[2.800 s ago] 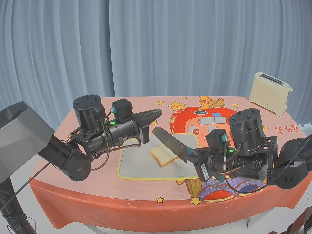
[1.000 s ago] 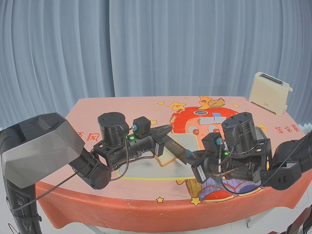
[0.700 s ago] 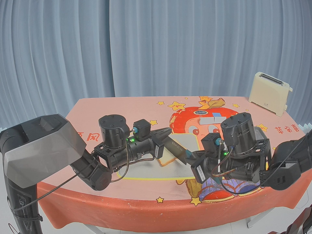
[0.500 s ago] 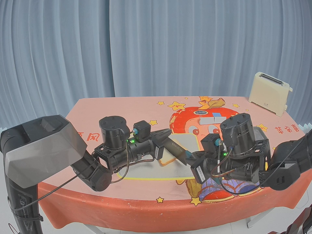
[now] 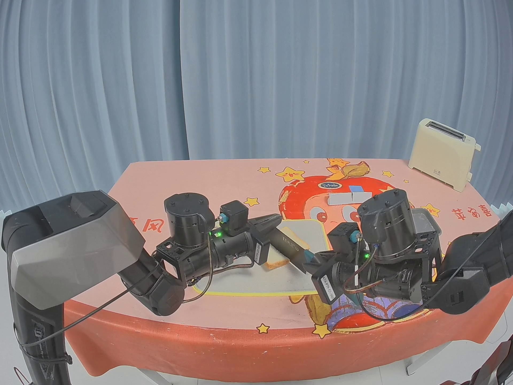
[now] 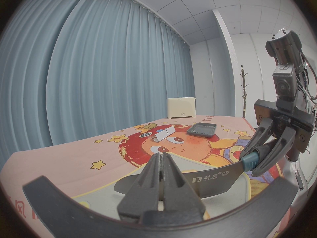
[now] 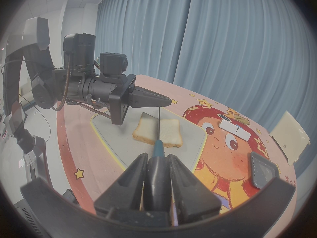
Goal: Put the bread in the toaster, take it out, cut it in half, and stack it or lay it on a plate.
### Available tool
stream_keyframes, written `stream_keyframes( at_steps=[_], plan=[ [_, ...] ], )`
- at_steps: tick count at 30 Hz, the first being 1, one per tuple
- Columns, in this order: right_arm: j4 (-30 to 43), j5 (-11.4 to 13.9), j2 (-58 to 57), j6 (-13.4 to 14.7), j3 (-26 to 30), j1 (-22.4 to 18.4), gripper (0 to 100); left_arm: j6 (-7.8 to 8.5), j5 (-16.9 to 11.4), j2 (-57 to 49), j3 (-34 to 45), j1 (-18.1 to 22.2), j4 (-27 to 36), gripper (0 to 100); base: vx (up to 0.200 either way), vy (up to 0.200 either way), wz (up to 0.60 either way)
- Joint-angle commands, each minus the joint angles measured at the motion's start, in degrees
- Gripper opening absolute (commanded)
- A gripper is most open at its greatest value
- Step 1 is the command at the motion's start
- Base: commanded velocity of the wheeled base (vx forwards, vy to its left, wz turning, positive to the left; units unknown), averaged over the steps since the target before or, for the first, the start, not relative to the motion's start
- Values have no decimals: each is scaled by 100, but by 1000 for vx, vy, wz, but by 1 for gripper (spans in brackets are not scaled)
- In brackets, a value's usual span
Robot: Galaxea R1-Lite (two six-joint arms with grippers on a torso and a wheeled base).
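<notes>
The left fingers (image 5: 267, 222), shut on nothing, had swung in from well apart to near the knife's tip while the right fingers (image 7: 129, 179), clamped on the knife (image 5: 287, 240), lowered its blade across the bread's middle on the mat (image 5: 240, 279), so halving looked about to begin.

A salmon-pink tablecloth (image 5: 160, 188) spreads across the lower half of the head view, printed with yellow stars (image 5: 290, 174) and a large red cartoon face (image 5: 312, 198). Pleated grey-blue curtains (image 5: 267, 65) fill the upper half. Right of centre, on the face, lie small white and blue pieces (image 5: 350, 195), possibly blocks. A bare coat stand (image 6: 244, 93) rises at the right of the left wrist view.
</notes>
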Motion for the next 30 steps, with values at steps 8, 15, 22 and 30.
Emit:
stream_keyframes(
  at_steps=[8, 15, 22, 30],
  plan=[
    [6, -8, 7, 0, 0, -1, 0, -1, 8, 159, 3, -51, 0, 0, 0, 0, 0],
    [-3, -8, 24, 0, 52, -1, 0, -1, 8, 159, 3, -51, -9, 0, 0, 0, 0],
    [-3, -17, -2, -9, 8, -36, 0, -1, 25, 159, 3, -69, 9, 0, 0, 0, 0],
    [-3, -43, -11, -9, -150, -36, 0, -1, 43, 256, 3, -60, 35, 0, 0, 0, 0]
  ],
)
